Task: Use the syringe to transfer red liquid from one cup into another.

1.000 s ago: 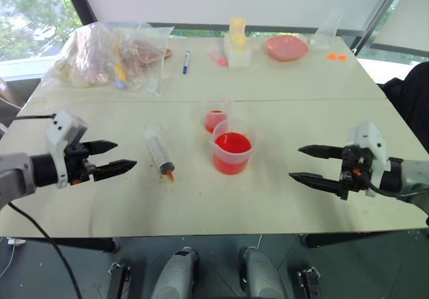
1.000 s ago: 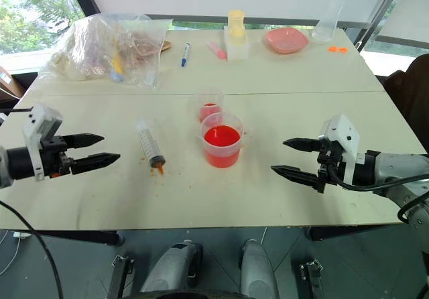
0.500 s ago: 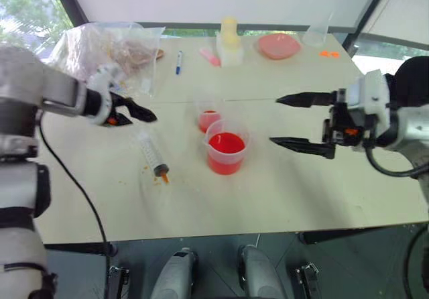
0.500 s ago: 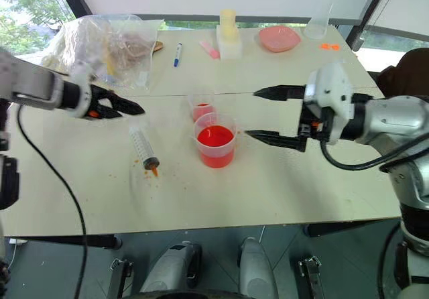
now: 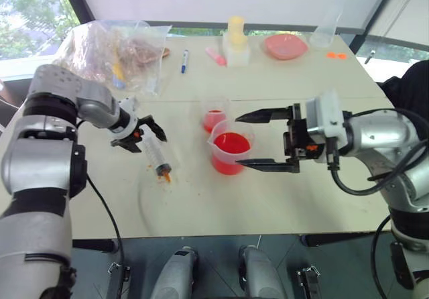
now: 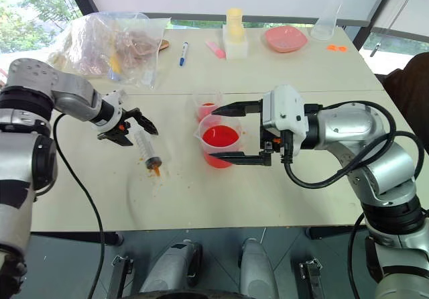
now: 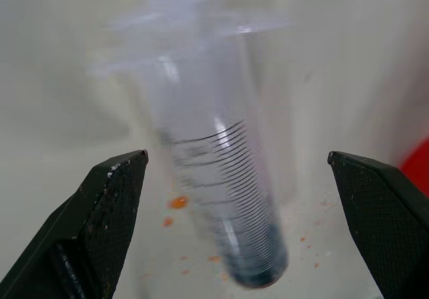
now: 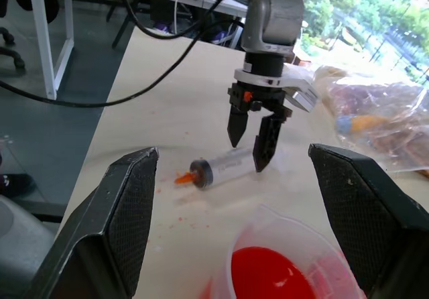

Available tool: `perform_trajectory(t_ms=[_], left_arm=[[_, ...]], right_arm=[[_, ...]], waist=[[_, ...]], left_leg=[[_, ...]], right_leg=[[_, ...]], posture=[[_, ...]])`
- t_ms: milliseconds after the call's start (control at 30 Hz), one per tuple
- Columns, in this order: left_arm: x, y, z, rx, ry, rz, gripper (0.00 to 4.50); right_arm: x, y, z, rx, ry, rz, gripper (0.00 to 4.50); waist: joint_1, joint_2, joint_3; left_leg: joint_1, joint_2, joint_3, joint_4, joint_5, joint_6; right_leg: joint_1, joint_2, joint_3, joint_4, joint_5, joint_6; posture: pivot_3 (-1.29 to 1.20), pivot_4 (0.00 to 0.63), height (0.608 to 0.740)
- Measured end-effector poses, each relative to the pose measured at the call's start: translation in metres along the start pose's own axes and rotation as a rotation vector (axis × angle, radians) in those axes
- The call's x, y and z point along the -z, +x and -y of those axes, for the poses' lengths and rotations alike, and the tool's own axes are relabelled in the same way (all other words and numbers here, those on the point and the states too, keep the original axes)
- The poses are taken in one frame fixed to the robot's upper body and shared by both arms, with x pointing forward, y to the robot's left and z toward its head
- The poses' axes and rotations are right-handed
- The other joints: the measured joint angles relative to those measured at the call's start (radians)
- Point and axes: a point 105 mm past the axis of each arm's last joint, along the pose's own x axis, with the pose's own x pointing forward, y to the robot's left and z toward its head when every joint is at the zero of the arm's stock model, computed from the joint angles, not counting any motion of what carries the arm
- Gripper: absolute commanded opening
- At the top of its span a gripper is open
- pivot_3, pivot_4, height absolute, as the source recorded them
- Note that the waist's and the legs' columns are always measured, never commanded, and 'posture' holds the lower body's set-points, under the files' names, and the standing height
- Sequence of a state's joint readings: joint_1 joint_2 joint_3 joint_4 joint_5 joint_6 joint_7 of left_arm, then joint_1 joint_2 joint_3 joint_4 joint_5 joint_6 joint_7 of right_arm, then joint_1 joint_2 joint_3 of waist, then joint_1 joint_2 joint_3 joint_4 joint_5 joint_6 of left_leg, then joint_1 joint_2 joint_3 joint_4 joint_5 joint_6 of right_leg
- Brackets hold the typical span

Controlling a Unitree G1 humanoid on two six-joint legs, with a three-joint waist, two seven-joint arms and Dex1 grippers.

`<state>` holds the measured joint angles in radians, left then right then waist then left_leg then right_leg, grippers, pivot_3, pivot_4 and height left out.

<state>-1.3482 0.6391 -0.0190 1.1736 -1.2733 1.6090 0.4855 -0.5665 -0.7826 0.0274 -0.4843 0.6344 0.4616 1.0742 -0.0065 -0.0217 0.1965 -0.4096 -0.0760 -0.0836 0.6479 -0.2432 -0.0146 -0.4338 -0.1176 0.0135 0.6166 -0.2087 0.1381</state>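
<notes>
In the head view you see the syringe (image 5: 155,154) lying flat on the table (image 5: 201,198), left of the beaker (image 5: 232,151) with red liquid (image 5: 231,143), and the smaller cup (image 5: 215,117) stands just behind the beaker. In the left wrist view your left claw (image 7: 258,225) is open, one finger on each side of the syringe barrel. In the right wrist view your right claw (image 8: 234,212) is also open and empty, above the beaker rim.

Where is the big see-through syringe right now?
The large clear plastic syringe lies on the table, left of the red-filled beaker, under the left gripper.
</notes>
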Motion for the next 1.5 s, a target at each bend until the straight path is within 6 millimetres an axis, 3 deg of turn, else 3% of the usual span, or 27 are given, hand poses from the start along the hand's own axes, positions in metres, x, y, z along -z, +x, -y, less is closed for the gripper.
perform_trajectory(t_ms=[133, 233, 433, 667, 700, 767, 833, 900, 967, 1033, 1167, 1267, 1367, 1500], left_arm=[[0.002, 0.012, 0.001, -0.010, -0.003, 0.012, 4.47], [-0.001, 0.016, -0.002, -0.041, 0.006, 0.068, 3.72], [-0.001, 0.026, 0.000, -0.063, -0.040, 0.198, 1.55], [-0.006, 0.018, 0.019, 0.046, -0.028, 0.288, 1.47], [-0.012, 0.006, 0.030, 0.102, 0.006, 0.326, 1.47], [-0.029, -0.035, 0.059, 0.238, 0.105, 0.458, 1.47], [-0.045, -0.101, 0.092, 0.423, 0.244, 0.723, 1.47], [-0.044, -0.162, 0.120, 0.582, 0.418, 0.973, 1.47], [-0.029, -0.189, 0.139, 0.739, 0.578, 1.102, 1.47], [-0.007, -0.179, 0.154, 0.905, 0.723, 1.085, 1.47], [0.019, -0.131, 0.166, 1.049, 0.885, 0.943, 1.47], [0.029, -0.112, 0.178, 1.059, 1.058, 0.937, 1.47], [0.039, -0.079, 0.183, 1.046, 1.185, 0.877, 1.47], [0.040, -0.047, 0.181, 1.005, 1.282, 0.829, 1.47]], right_arm=[[0.002, 0.000, 0.002, 0.014, 0.004, 0.004, 3.76], [0.004, 0.000, 0.003, 0.024, 0.009, 0.002, 3.76], [0.010, -0.003, 0.003, 0.049, 0.036, -0.014, 3.76], [0.018, -0.020, 0.009, 0.146, 0.082, -0.065, 3.76], [0.017, -0.024, 0.012, 0.175, 0.088, -0.059, 3.76], [0.010, -0.034, 0.019, 0.232, 0.084, -0.048, 3.76], [0.004, -0.048, 0.029, 0.313, 0.078, -0.041, 3.76], [0.001, -0.064, 0.039, 0.400, 0.075, -0.046, 3.76], [0.001, -0.076, 0.049, 0.480, 0.060, -0.054, 3.76], [0.008, -0.091, 0.062, 0.590, 0.044, -0.083, 3.76], [0.013, -0.109, 0.078, 0.723, 0.019, -0.108, 3.76], [0.001, -0.112, 0.090, 0.773, -0.026, -0.078, 3.76], [-0.014, -0.110, 0.096, 0.789, -0.082, -0.038, 3.76], [-0.014, -0.101, 0.099, 0.781, -0.093, -0.021, 3.76]], waist=[[-0.006, 0.000, 0.000], [-0.003, 0.002, -0.002], [0.012, 0.002, -0.003], [0.022, 0.000, -0.002], [0.021, -0.002, -0.001], [0.019, -0.003, 0.000], [0.014, -0.003, 0.000], [0.010, 0.000, -0.002], [0.011, 0.008, -0.007], [0.014, 0.010, -0.008], [0.016, 0.008, -0.006], [0.013, 0.009, -0.006], [0.013, 0.009, -0.006], [0.011, 0.008, -0.006]], left_leg=[[0.001, 0.000, 0.000, 0.000, 0.001, -0.002], [0.003, 0.000, 0.001, 0.000, 0.000, -0.001], [0.007, 0.000, 0.000, 0.001, 0.000, -0.001], [0.003, 0.000, 0.000, 0.003, 0.000, -0.001], [0.001, -0.002, 0.000, 0.003, 0.001, -0.002], [0.000, -0.001, 0.000, 0.003, 0.003, -0.006], [0.000, -0.001, 0.002, 0.001, 0.004, -0.007], [0.002, 0.001, 0.004, -0.002, 0.004, -0.007], [0.004, 0.002, 0.006, -0.003, 0.003, -0.007], [0.005, 0.002, 0.008, -0.002, 0.002, -0.004], [0.003, 0.002, 0.009, 0.001, 0.000, 0.000], [0.003, 0.002, 0.011, 0.001, 0.000, 0.001], [0.003, 0.003, 0.010, 0.001, -0.001, 0.002], [0.003, 0.003, 0.008, 0.001, -0.001, 0.003]], right_leg=[[0.000, 0.000, 0.001, 0.001, 0.000, 0.000], [0.001, 0.000, 0.001, 0.003, 0.000, 0.000], [0.006, 0.000, 0.001, 0.002, 0.001, -0.001], [0.005, 0.000, 0.000, 0.002, 0.002, 0.000], [0.002, 0.001, -0.001, 0.002, 0.002, -0.001], [0.001, 0.001, -0.001, 0.001, 0.003, -0.002], [0.001, 0.001, 0.000, 0.000, 0.003, -0.002], [0.001, 0.001, 0.002, -0.003, 0.003, -0.002], [0.004, 0.001, 0.003, -0.005, 0.002, -0.002], [0.005, 0.001, 0.003, -0.005, 0.002, -0.002], [0.005, 0.002, 0.003, -0.005, 0.002, -0.002], [0.005, 0.002, 0.003, -0.005, 0.002, -0.002], [0.005, 0.002, 0.003, -0.005, 0.002, -0.002], [0.005, 0.002, 0.003, -0.005, 0.002, -0.002]], posture=[[0.00, 0.150, 0.740], [0.00, 0.150, 0.740], [0.00, 0.150, 0.740], [0.00, 0.150, 0.740], [0.00, 0.150, 0.740], [0.00, 0.150, 0.740], [0.00, 0.150, 0.740], [0.00, 0.150, 0.740], [0.00, 0.150, 0.740], [0.00, 0.150, 0.740], [0.00, 0.150, 0.740], [0.00, 0.150, 0.740], [0.00, 0.150, 0.740], [0.00, 0.150, 0.740]])
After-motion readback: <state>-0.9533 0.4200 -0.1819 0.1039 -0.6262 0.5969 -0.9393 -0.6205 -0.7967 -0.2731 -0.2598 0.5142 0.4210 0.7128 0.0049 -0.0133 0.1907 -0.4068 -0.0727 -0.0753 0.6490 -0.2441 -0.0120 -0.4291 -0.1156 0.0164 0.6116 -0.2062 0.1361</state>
